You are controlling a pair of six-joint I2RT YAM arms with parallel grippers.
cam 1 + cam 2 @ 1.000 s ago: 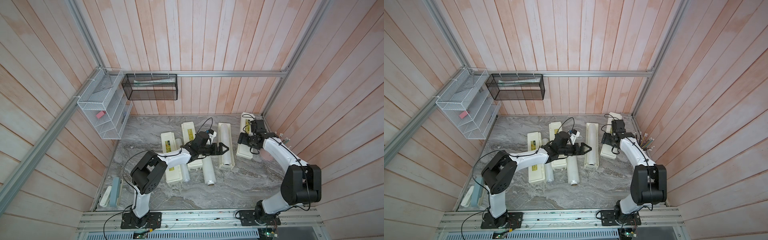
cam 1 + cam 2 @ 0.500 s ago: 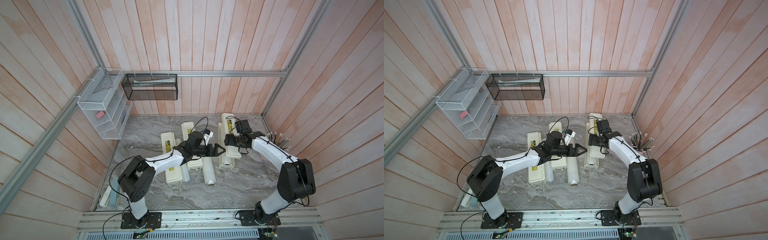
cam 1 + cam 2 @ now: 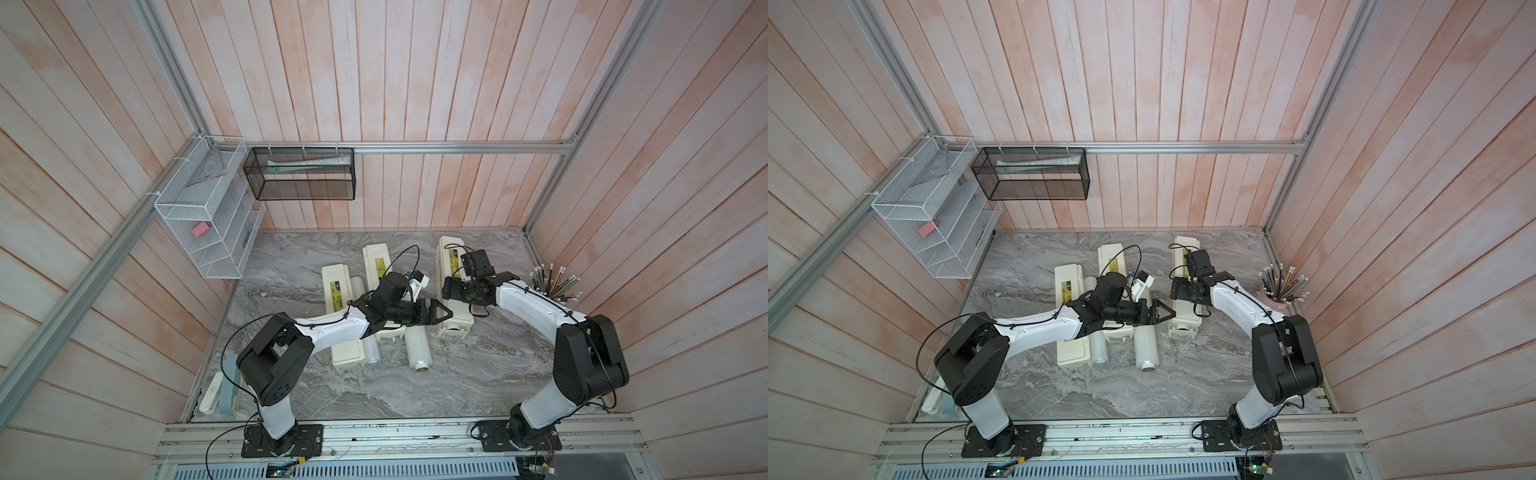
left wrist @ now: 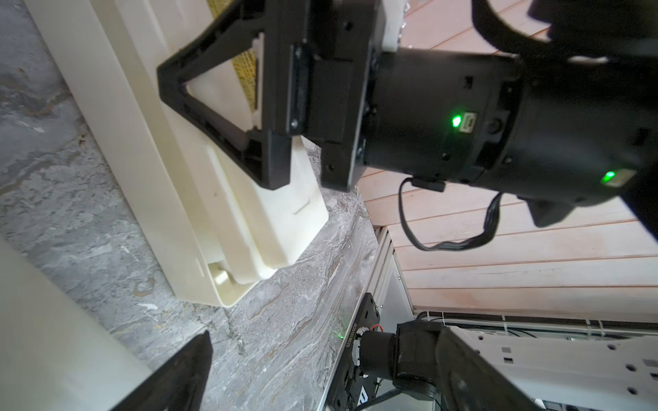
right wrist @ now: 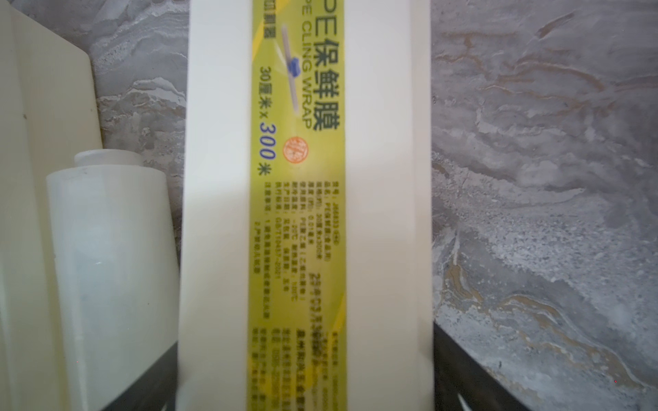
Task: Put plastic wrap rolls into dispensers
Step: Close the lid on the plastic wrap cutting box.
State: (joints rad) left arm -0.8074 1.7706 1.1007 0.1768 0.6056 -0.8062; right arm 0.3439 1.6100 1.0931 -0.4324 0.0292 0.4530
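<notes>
Right wrist view: the right fingers clasp the sides of the rightmost dispenser. The left fingers gape wide and empty beside its near end.

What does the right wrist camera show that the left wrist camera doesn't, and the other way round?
Only the right wrist view: the readable print on the yellow-green label, "PE CLING WRAP", and the end of a plastic wrap roll lying beside the dispenser.

Only the left wrist view: the right arm's fingers seen from outside, green lights on that arm, the wooden wall and an arm base.

Both: the same cream dispenser, the right arm's fingers at its sides, and the marble tabletop.
</notes>
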